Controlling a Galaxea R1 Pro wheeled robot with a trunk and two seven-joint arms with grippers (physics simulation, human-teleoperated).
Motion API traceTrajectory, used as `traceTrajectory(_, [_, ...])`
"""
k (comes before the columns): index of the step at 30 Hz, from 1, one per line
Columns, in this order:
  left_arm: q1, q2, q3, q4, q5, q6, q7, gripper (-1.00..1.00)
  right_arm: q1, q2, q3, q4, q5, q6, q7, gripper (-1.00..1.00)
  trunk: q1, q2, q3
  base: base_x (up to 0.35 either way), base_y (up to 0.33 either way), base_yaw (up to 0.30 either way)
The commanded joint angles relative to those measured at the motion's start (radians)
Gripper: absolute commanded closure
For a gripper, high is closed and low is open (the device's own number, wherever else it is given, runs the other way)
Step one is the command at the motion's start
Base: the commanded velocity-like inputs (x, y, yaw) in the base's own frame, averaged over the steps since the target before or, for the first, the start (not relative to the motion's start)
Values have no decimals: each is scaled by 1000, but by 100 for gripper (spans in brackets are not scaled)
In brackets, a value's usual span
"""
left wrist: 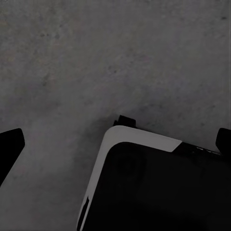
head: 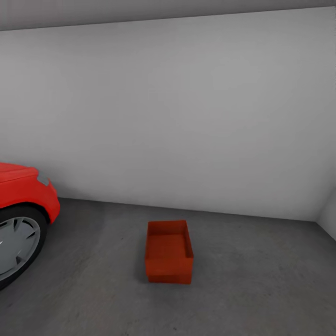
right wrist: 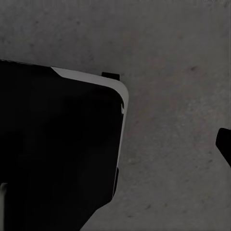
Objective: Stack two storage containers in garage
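While my arms hang low beside my base, one plain orange-red rectangular open-top storage container [head: 168, 252] sits on the dark grey, rough concrete-like garage floor [head: 261, 284], squarely ahead of me and a little short of the plain white back wall [head: 186, 107]. It rests flat on its base with its mouth up. From where I stand the lower part of its front looks like a second rim, so this may be two bins nested together, though I cannot be sure. Its long axis seems to run from me toward the white wall, one short end facing me and the other facing the wall. I judge it was set there as the bottom of the stack, out in the open where I can approach from the front. The glossy red car [head: 23, 205], front wheel and bumper showing, stands well apart from the container, off to its left. Neither of my claws carries anything that I can see. In my left wrist view, dark fingertips [left wrist: 10, 144] sit far apart over bare concrete, so that claw [left wrist: 115, 144] is spread wide and empty; beside it is the black, white-edged corner of my base [left wrist: 144, 139]. In my right wrist view I see one dark fingertip [right wrist: 224, 142], and cannot tell how that claw is set.
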Motion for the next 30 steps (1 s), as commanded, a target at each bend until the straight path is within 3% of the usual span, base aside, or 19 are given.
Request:
traceTrajectory(1, [-1, 0, -3, 0, 3, -3, 2, -100, -1, 0, 6, 3, 5, -5, -3, -100, 1, -2, 0, 0, 0, 0])
traceTrajectory(30, [-1, 0, -3, 1, 3, -3, 2, -100, -1, 5, 7, 3, 5, -6, -11, -100, 1, -2, 46, 0, 0, 0])
